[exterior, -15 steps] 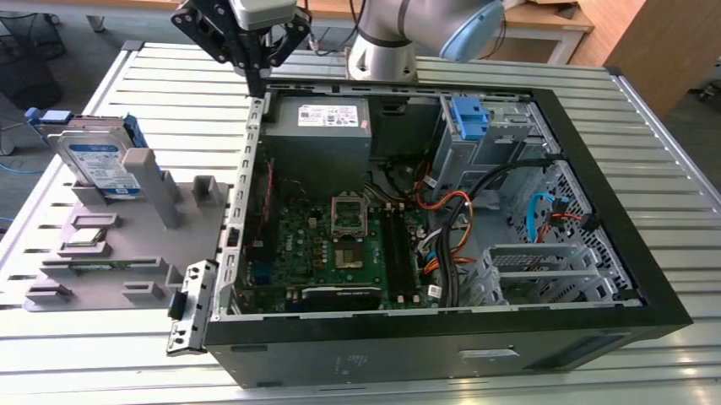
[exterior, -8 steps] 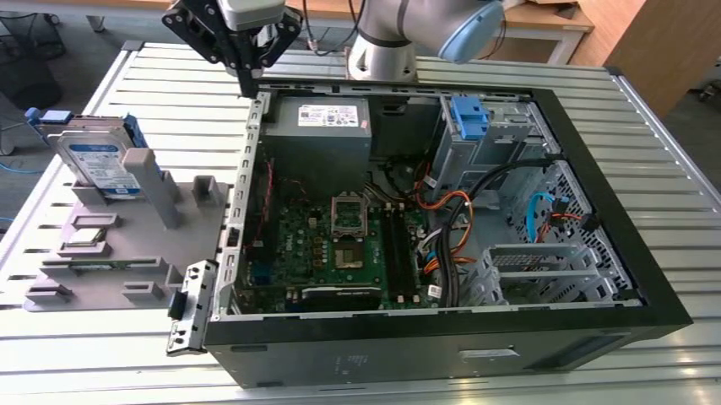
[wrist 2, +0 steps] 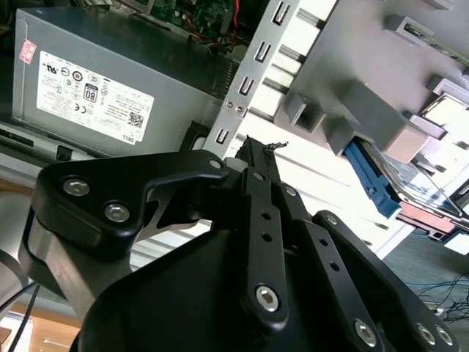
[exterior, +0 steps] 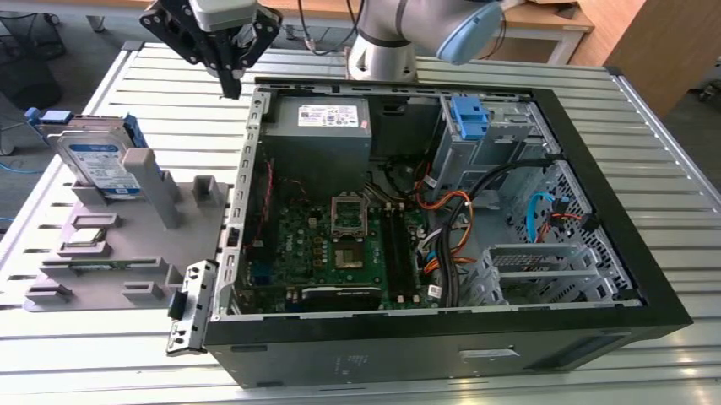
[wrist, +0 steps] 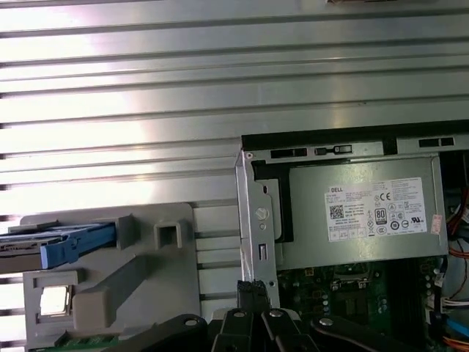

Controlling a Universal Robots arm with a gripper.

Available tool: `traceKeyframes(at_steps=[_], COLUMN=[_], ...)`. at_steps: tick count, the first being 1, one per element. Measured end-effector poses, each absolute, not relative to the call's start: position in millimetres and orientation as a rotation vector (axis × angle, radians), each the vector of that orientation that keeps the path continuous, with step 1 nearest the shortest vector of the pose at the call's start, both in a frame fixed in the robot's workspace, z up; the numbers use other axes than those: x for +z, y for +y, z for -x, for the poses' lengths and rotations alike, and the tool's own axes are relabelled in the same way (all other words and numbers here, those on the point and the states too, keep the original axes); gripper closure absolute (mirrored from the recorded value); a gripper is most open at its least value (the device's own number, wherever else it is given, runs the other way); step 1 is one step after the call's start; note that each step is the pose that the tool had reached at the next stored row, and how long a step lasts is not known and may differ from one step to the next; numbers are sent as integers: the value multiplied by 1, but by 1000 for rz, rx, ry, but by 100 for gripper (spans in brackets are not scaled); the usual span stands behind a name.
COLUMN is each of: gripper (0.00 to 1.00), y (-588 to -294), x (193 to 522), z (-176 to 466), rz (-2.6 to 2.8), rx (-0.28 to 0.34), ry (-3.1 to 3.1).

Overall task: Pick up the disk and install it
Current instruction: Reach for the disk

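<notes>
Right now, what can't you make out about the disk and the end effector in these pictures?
Disk: exterior view, lower part hidden behind the grey holder.
Disk again: first wrist view, cut off by the picture's edge.
End effector: exterior view, upper part cut off by the top edge.
Case: second wrist view, inside mostly cut off by the picture's edges.

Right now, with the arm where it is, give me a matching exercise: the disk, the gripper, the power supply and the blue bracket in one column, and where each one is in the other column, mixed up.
Things:
1. disk
2. gripper
3. power supply
4. blue bracket

Places:
A. on the drive cage inside the case
B. standing in the grey holder beside the case
C. in the air by the case's wall, shut, holding nothing
D. in a corner of the case, white sticker facing up

Pairs: 1-B, 2-C, 3-D, 4-A.
</notes>
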State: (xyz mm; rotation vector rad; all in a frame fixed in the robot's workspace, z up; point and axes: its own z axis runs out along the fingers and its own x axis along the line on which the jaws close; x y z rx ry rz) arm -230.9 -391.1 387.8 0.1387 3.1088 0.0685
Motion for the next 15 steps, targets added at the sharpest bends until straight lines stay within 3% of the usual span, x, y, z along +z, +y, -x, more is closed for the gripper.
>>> traceKeyframes(at_steps=[15], gripper=[89], y=[-391], x=[386], z=[263], rz=[-139], rx=[68], ry=[3105])
